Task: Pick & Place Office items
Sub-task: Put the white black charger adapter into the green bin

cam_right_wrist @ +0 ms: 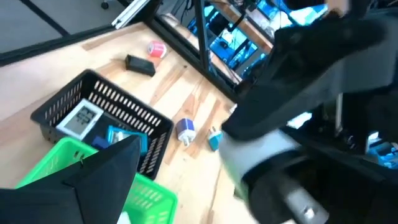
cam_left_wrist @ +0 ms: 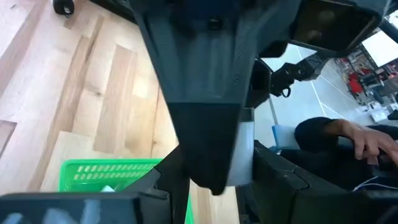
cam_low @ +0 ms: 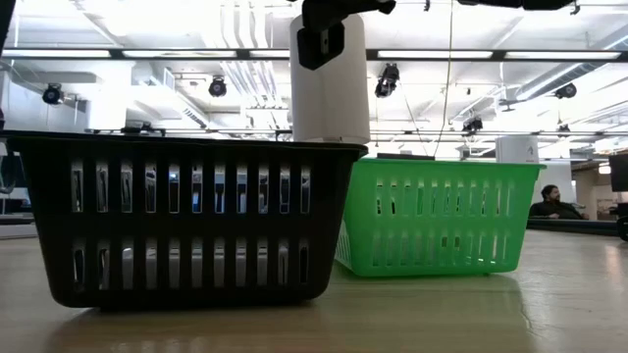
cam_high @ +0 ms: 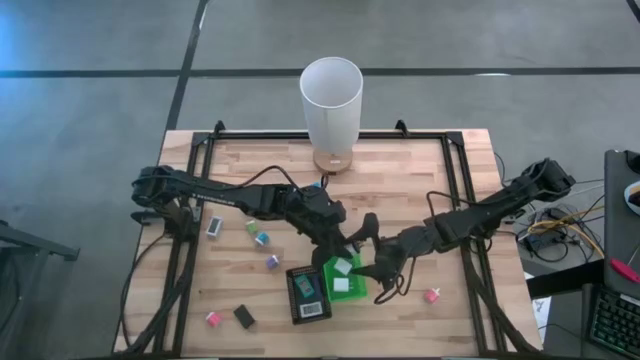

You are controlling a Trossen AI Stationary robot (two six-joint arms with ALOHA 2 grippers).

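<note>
High view gives us the whole layout: both arms reach in over the middle of the tabletop [cam_high: 400, 170], with the left tool [cam_high: 345, 243] and right tool [cam_high: 372, 262] close together above the green tray [cam_high: 352, 294], which sits right beside the black tray [cam_high: 296, 300]. The right tool is open, and the left tool is partly closed on something. White items [cam_high: 344, 268] lie in the green tray, and a white one with a blue one [cam_high: 309, 289] in the black tray. Loose items are scattered to the left: a white block [cam_high: 214, 229], a purple one [cam_high: 272, 262], a pink one [cam_high: 213, 318], a black one [cam_high: 244, 317], plus a pink one [cam_high: 431, 294] off to the right. Low view shows us the two trays' slotted walls [cam_low: 186, 221] and the tall white cylinder [cam_low: 329, 93] behind them. Right wrist view picks up the black tray's contents [cam_right_wrist: 78, 119] much closer. Left wrist view catches a person's hand [cam_left_wrist: 373, 142] beyond the tabletop.
</note>
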